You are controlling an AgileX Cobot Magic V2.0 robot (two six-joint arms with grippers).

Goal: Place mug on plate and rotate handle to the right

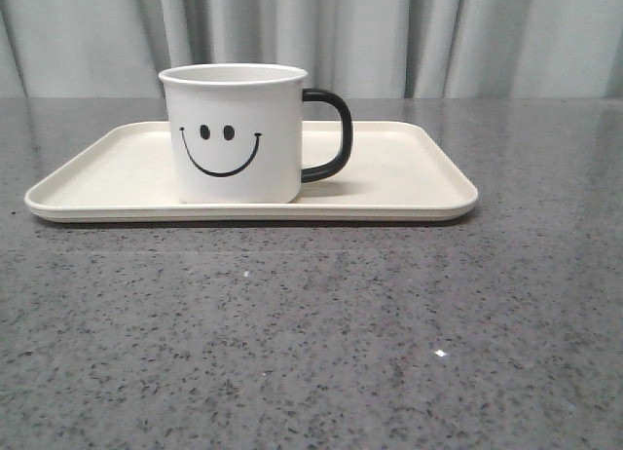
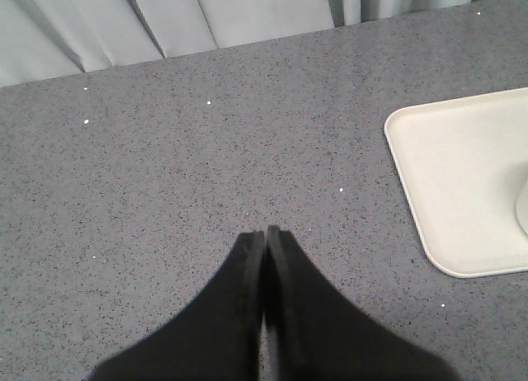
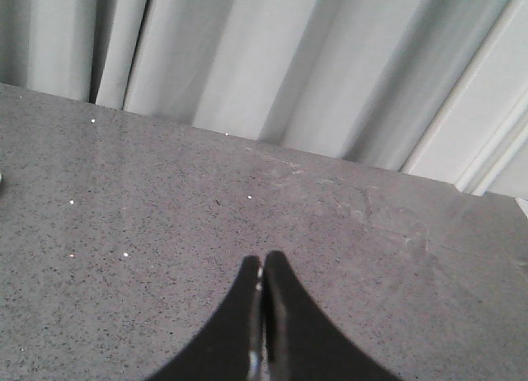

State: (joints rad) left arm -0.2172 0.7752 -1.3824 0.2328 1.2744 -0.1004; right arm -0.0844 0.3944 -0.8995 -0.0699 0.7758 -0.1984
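Observation:
The white mug (image 1: 234, 133) with a black smiley face stands upright on the cream plate (image 1: 409, 177), left of the plate's middle. Its black handle (image 1: 329, 134) points to the right in the front view. Neither gripper shows in the front view. In the left wrist view my left gripper (image 2: 265, 232) is shut and empty over bare table, with a corner of the plate (image 2: 462, 175) off to one side and a sliver of the mug at the frame edge. In the right wrist view my right gripper (image 3: 263, 259) is shut and empty over bare table.
The grey speckled table (image 1: 311, 343) stretches in front of the plate. A grey curtain (image 1: 389, 31) hangs behind the table and shows in both wrist views.

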